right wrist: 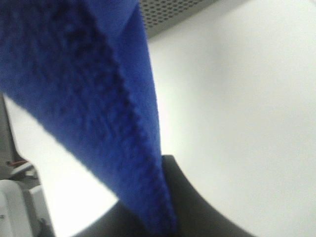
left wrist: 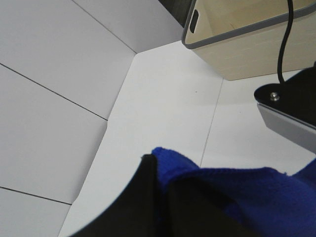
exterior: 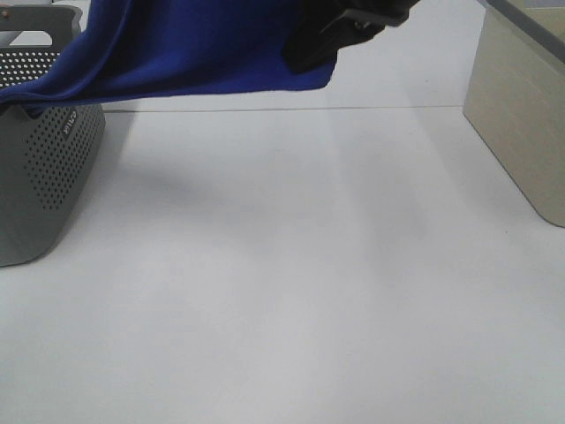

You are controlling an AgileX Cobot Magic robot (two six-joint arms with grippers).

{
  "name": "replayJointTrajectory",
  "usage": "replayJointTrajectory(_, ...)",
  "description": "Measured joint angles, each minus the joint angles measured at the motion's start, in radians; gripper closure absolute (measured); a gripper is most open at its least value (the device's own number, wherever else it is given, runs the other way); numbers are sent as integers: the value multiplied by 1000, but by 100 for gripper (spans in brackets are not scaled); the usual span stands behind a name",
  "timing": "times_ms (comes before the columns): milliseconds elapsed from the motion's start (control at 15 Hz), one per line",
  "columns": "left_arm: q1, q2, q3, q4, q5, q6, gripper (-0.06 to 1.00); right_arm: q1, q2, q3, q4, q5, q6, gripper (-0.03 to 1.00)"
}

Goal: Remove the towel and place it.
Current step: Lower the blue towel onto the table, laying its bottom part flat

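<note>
Both the left gripper [left wrist: 165, 197] and the right gripper [exterior: 327, 44] pinch the towel [exterior: 194, 53], which hangs above the counter [exterior: 291, 291] with one end trailing over the grey basket [exterior: 53, 168], so removal looks partway done and placing remains.

Bright even light; towel [right wrist: 89, 98] blurred close-up

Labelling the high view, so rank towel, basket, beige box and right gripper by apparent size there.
1. The towel and the basket: about alike, unranked; both run off frame.
2. The beige box: smaller, also cut off.
3. The right gripper: smallest showing, partly off frame and nearer the camera, so unsure.
</note>
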State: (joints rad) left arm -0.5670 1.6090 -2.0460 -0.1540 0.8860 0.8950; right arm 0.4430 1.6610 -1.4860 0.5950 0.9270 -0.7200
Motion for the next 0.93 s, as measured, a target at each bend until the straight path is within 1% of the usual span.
replayJointTrajectory(133,0,6,0,21,-64,-25,94,0,0,-117,-196,7,103,95)
replayJointTrajectory(267,0,24,0,34,-156,-28,94,0,0,-234,-387,20,185,95)
replayJointTrajectory(467,0,50,0,72,-278,-28,94,0,0,-365,-624,30,242,95)
replayJointTrajectory(533,0,54,0,79,-305,-28,94,0,0,-382,-661,29,253,95)
replayJointTrajectory(600,0,63,0,92,-366,-28,94,0,0,-411,-722,20,270,95)
replayJointTrajectory(733,0,87,0,104,-471,-28,94,0,0,-453,-831,-29,326,95)
replayJointTrajectory(933,0,131,0,118,-591,-28,94,0,0,-478,-1026,-164,450,95)
